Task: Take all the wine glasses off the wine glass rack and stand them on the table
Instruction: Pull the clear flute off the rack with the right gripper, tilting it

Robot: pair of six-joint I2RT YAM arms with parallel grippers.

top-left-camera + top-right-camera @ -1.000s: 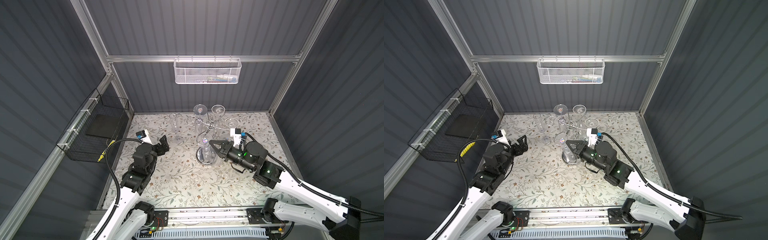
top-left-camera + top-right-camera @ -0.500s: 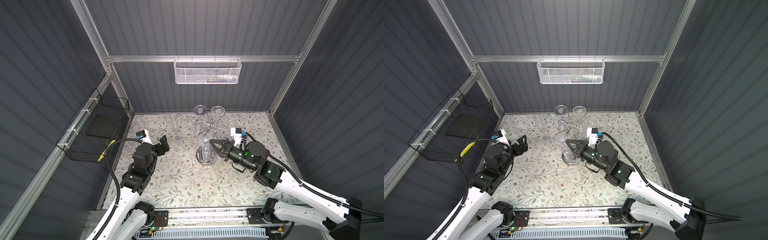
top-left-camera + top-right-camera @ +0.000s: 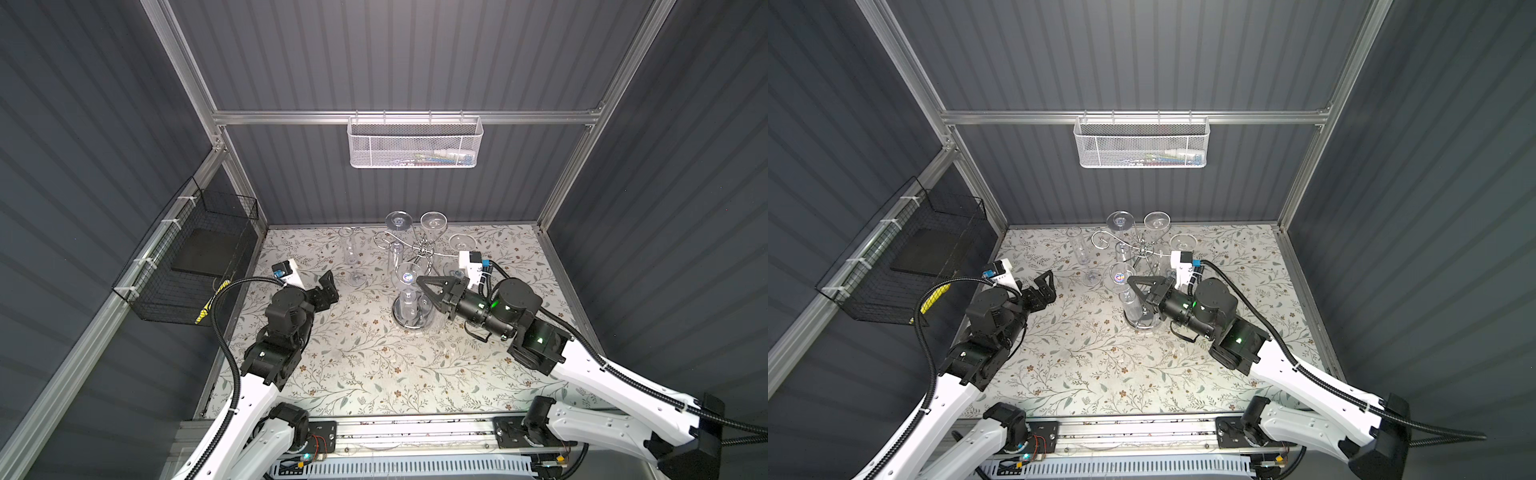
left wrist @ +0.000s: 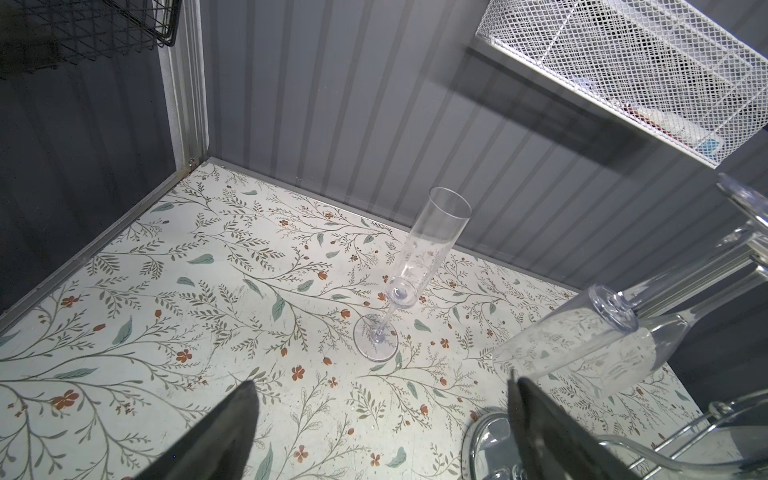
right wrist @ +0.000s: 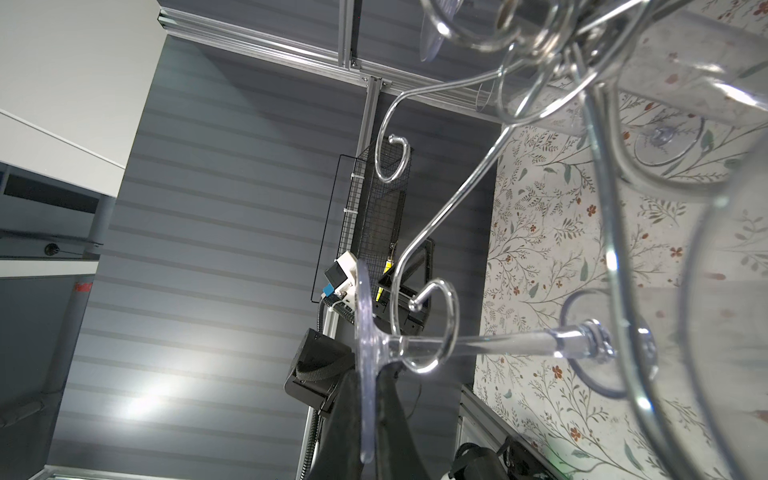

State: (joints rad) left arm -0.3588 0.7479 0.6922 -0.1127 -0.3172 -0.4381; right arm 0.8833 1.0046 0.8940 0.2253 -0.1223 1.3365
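The chrome wine glass rack (image 3: 423, 249) (image 3: 1144, 250) stands mid-table on its mirror disc base (image 3: 401, 322). A clear wine glass (image 3: 406, 276) (image 3: 1120, 277) hangs upside down from its near scroll arm (image 5: 440, 299). The stem (image 5: 478, 345) still runs through the curl. My right gripper (image 3: 420, 281) (image 3: 1130, 279) (image 5: 368, 395) is shut on the edge of this glass's round foot (image 5: 365, 332). My left gripper (image 3: 328, 282) (image 3: 1047, 279) (image 4: 382, 386) is open and empty, high over the table left of the rack.
A tall flute (image 3: 351, 253) (image 4: 419, 257) stands upright on the floral table left of the rack. Other glasses (image 3: 399, 220) (image 3: 433, 219) (image 3: 463, 242) hang from the far arms. A white mesh basket (image 3: 415, 145) is on the back wall and a black wire basket (image 3: 199, 257) on the left wall.
My right gripper has crept slightly leftward with the glass foot in it. The left arm has not moved.
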